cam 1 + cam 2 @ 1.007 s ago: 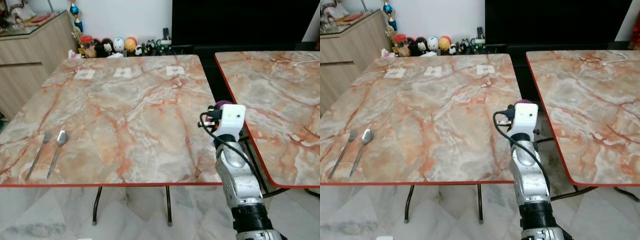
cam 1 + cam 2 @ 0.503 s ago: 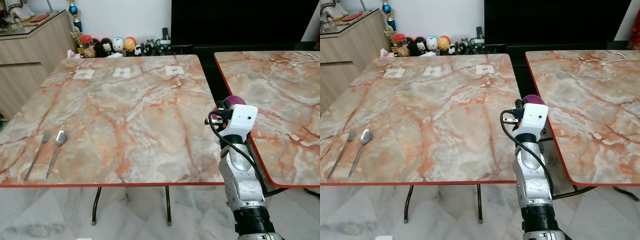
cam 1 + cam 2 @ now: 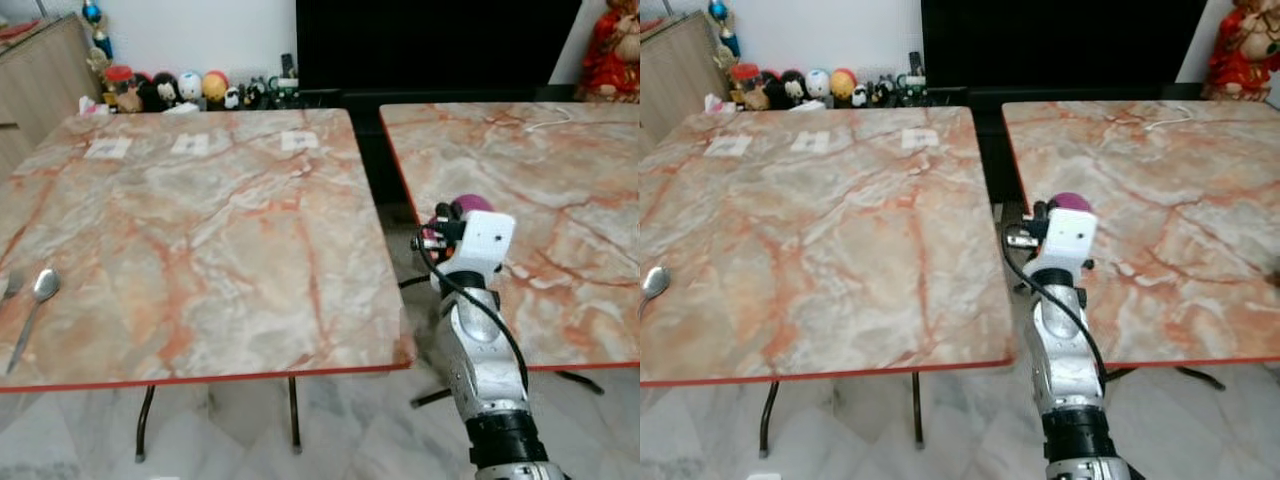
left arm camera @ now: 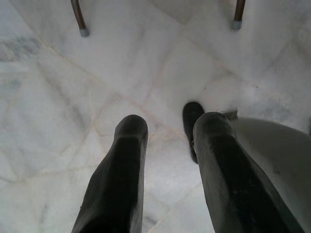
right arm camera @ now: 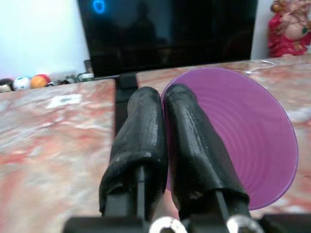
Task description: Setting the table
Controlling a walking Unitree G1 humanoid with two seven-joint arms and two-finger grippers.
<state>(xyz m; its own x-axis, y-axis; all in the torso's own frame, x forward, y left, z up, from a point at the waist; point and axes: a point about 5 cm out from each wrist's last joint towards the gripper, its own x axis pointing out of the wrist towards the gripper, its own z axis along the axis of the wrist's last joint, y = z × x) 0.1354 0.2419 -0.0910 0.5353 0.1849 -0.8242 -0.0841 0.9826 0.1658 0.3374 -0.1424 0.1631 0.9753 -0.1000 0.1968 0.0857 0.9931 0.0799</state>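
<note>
Between two marble surfaces, right hand clamped on purple cup; spoon far left; left hand apart, over floor.

two marble tables side by side, spoon and paper slips on left one

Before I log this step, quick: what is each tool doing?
Left tool: open, holding nothing, hanging above the floor.
Right tool: closed on the purple cup.
</note>
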